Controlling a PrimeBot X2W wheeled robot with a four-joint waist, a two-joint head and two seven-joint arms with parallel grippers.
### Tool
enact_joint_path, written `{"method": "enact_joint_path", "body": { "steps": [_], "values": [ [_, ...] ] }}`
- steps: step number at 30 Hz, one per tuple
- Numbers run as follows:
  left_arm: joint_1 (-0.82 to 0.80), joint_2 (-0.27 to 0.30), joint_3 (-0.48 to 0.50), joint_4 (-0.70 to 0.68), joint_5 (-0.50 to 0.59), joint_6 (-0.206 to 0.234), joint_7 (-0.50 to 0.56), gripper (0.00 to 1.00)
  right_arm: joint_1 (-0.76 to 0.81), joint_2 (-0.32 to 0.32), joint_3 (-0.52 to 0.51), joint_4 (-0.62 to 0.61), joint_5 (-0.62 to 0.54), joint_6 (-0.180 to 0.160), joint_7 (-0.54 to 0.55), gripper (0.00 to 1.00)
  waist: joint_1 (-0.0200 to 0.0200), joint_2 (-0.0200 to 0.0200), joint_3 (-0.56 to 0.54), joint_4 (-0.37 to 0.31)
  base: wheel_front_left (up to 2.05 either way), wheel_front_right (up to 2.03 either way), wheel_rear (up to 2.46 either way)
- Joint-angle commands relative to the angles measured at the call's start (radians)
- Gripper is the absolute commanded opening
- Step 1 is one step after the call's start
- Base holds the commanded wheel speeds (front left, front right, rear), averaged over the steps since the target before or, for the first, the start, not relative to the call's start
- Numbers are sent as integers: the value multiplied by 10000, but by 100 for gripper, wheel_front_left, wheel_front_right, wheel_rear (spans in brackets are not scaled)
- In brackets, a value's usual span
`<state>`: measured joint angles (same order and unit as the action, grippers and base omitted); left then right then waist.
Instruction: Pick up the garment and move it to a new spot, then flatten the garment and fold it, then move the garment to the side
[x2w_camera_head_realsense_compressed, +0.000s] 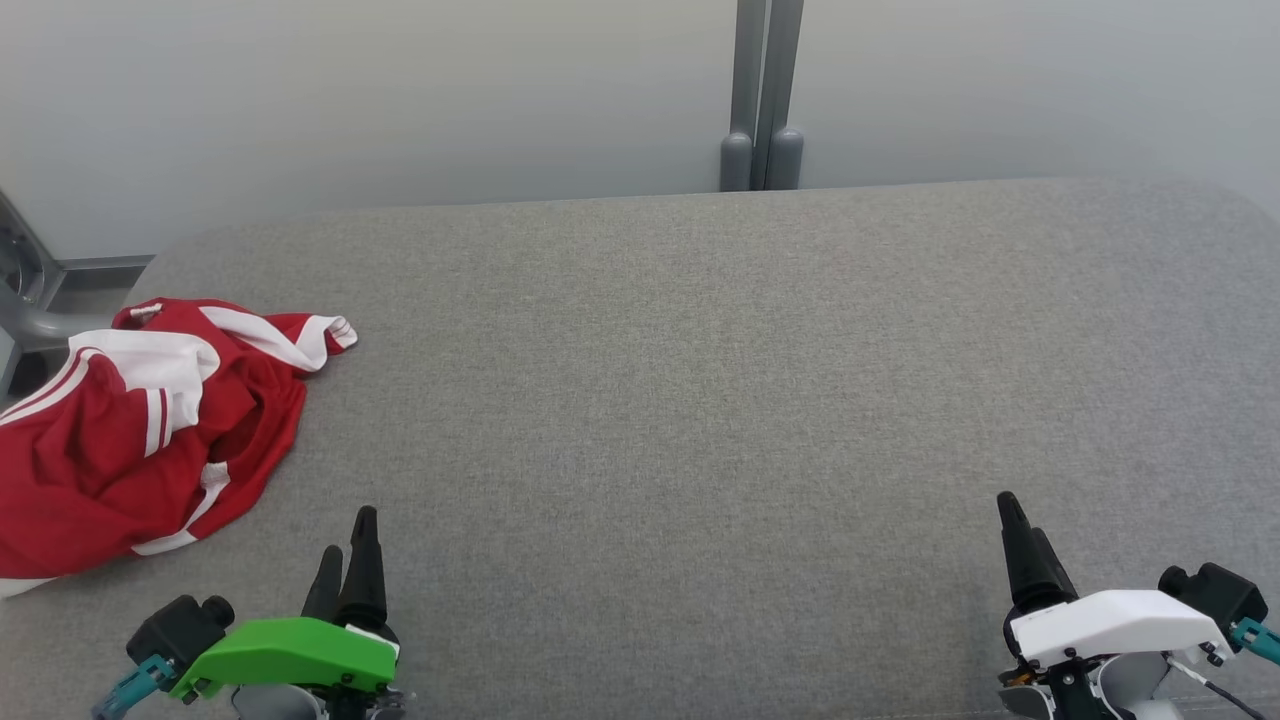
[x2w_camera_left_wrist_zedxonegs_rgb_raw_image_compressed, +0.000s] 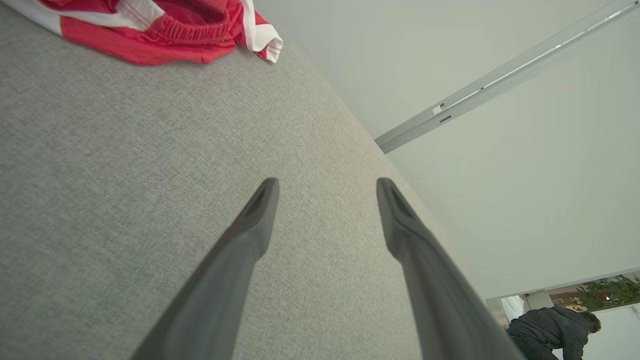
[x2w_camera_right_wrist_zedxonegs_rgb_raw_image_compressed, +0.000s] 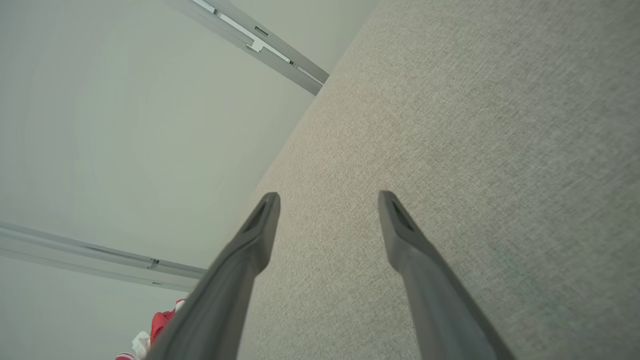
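- Garment (x2w_camera_head_realsense_compressed: 140, 430): red with white stripes, crumpled in a heap at the far-left edge of the grey cloth-covered table (x2w_camera_head_realsense_compressed: 700, 400). Part of it runs out of the head view on the left.
- Key relation: the heap lies ahead and to the left of the left gripper (x2w_camera_head_realsense_compressed: 348, 532), near it but not touching. The right gripper (x2w_camera_head_realsense_compressed: 1022, 518) sits well apart, across the table. We judge the left arm the nearer one for the pick-up.
- Long axis: loosely from the near-left corner toward a white-cuffed end (x2w_camera_head_realsense_compressed: 335, 335) that points inward and away. The bunching leaves this uncertain.
- Left fingers are spread wide with nothing between them and bare cloth beneath, as the left wrist view shows.
- Right fingers are likewise spread wide and empty.
- Surface: flat, woven and matte, with rounded far corners. We expect the fabric to drag on it rather than slide.
- Room: pale wall behind, grey upright post (x2w_camera_head_realsense_compressed: 762, 100) at the far edge, metal frame (x2w_camera_head_realsense_compressed: 30, 300) at far left. A person (x2w_camera_left_wrist_zedxonegs_rgb_raw_image_compressed: 550, 330) is bent over in the distance.
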<state>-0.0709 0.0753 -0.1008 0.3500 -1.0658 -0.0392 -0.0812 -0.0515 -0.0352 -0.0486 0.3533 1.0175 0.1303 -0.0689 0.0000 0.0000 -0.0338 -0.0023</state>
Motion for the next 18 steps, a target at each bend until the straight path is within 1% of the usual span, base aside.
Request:
{"method": "enact_joint_path", "body": {
  "steps": [1, 3, 5, 12, 16, 18],
  "values": [
    [-74, 115, -77, -83, 403, 85, -95, 100, -272, -78, 56, -12, -443, 3, -105, 100, 0, 0, -5, 7, 0, 0, 0],
    [-119, 178, -186, -19, 775, 175, -154, 100, -326, -82, 116, 51, -830, 3, -165, 100, 0, 0, -13, 17, 0, 0, 0],
    [-203, 276, -329, 96, 1285, 320, -241, 100, -383, -88, 152, 137, -1575, 3, -236, 100, 0, 0, -25, 27, 0, 0, 0],
    [-292, 465, -543, 317, 2210, 618, -405, 100, -544, -98, 79, 202, -3376, 3, -97, 100, 0, 0, -40, 11, 0, 0, 0],
    [-351, 582, -647, 410, 2709, 780, -521, 100, -643, -106, 107, 131, -4183, 4, -41, 100, 0, 0, -40, 12, 0, 0, 0],
    [-374, 602, -666, 435, 2814, 801, -554, 100, -669, -108, 113, 112, -4337, 4, -34, 100, 0, 0, -42, 15, 0, 0, 0]
  ]
}}
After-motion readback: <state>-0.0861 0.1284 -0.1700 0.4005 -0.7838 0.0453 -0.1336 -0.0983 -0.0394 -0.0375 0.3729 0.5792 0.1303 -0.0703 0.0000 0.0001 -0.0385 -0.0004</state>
